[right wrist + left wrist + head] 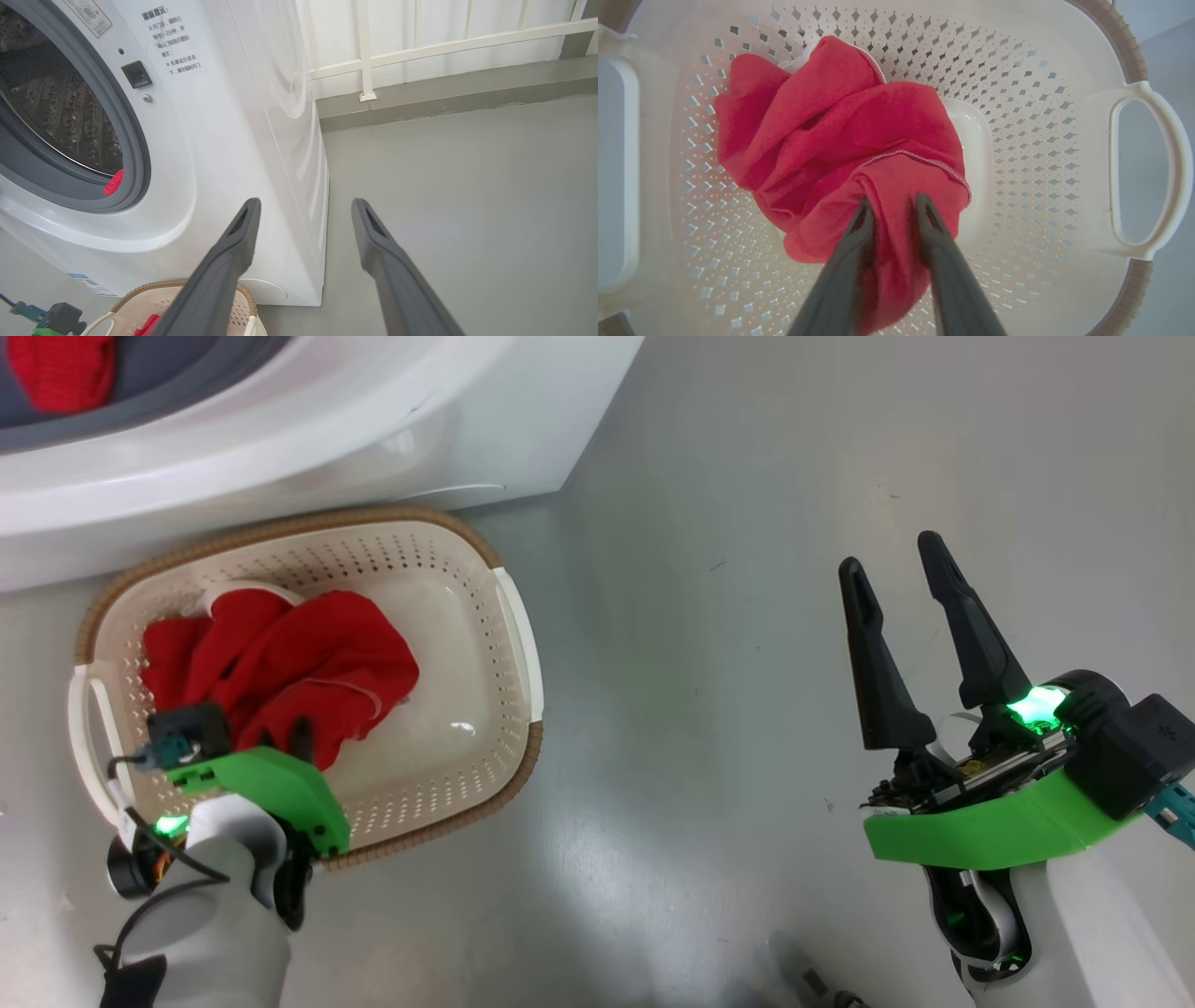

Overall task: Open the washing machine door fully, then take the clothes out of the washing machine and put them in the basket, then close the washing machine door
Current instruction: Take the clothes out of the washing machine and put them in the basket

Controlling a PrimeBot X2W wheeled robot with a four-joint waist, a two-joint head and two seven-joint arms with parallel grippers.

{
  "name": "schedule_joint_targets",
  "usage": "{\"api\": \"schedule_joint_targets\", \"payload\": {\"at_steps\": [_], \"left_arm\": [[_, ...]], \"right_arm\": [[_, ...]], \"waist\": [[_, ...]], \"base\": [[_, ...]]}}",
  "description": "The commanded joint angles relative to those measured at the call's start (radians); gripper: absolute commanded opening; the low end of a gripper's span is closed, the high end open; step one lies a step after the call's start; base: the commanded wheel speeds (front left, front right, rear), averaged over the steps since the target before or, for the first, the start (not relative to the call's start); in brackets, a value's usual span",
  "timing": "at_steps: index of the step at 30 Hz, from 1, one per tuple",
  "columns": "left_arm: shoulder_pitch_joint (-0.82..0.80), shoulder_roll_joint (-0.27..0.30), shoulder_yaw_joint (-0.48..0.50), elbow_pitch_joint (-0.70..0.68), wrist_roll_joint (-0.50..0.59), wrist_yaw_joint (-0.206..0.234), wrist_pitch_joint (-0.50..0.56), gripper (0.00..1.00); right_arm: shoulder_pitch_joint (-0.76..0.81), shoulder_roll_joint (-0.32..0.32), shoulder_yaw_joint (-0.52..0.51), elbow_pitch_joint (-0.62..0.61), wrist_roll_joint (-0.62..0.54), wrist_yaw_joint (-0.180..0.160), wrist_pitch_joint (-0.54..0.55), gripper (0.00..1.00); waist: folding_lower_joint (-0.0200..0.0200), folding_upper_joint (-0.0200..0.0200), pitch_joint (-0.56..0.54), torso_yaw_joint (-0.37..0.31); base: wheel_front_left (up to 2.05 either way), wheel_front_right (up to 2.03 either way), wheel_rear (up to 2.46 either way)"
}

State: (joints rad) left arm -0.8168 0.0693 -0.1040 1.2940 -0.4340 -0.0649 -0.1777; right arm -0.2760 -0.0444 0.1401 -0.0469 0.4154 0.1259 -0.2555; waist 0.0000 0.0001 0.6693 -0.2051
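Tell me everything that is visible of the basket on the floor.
The basket is cream-white plastic, a rounded rectangle with perforated walls, a smooth bottom, a brown woven-look rim and a handle at each short end. It stands upright on the floor before the washing machine. A crumpled red garment lies inside, toward its left end in the head view; the left gripper reaches in, fingers parted astride a fold.

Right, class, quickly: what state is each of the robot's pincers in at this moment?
Left pincer: fingers parted around a fold of the red clothes in the basket; whether it grips cannot be told.
Right pincer: open, holding nothing.
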Motion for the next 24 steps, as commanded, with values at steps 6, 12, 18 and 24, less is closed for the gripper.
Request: {"api": "schedule_joint_targets", "payload": {"at_steps": [6,12,18,24], "left_arm": [[-0.002,0.031,0.011,-0.005,-0.007,0.014,-0.003,1.00],[0.009,0.027,0.000,-0.005,-0.009,0.002,-0.030,1.00],[0.027,0.022,-0.004,-0.021,-0.015,-0.023,-0.071,1.00],[0.078,0.017,0.007,-0.113,-0.014,-0.026,-0.083,1.00]], "right_arm": [[-0.007,-0.006,0.012,-0.012,0.007,0.005,-0.006,1.00],[-0.003,-0.006,0.005,0.000,-0.002,0.005,-0.006,1.00],[0.011,-0.006,-0.003,0.008,-0.025,0.005,-0.006,1.00],[0.035,-0.006,-0.022,0.024,-0.058,0.005,-0.006,1.00]], "waist": [[0.0000,-0.0001,-0.013,0.009],[0.0000,-0.0001,-0.050,0.022],[0.0000,-0.0001,-0.106,0.040],[0.0000,-0.0001,-0.176,0.062]], "base": [[0.00,0.00,0.00],[0.00,0.00,0.00],[0.00,0.00,0.00],[0.00,0.00,0.00]]}}
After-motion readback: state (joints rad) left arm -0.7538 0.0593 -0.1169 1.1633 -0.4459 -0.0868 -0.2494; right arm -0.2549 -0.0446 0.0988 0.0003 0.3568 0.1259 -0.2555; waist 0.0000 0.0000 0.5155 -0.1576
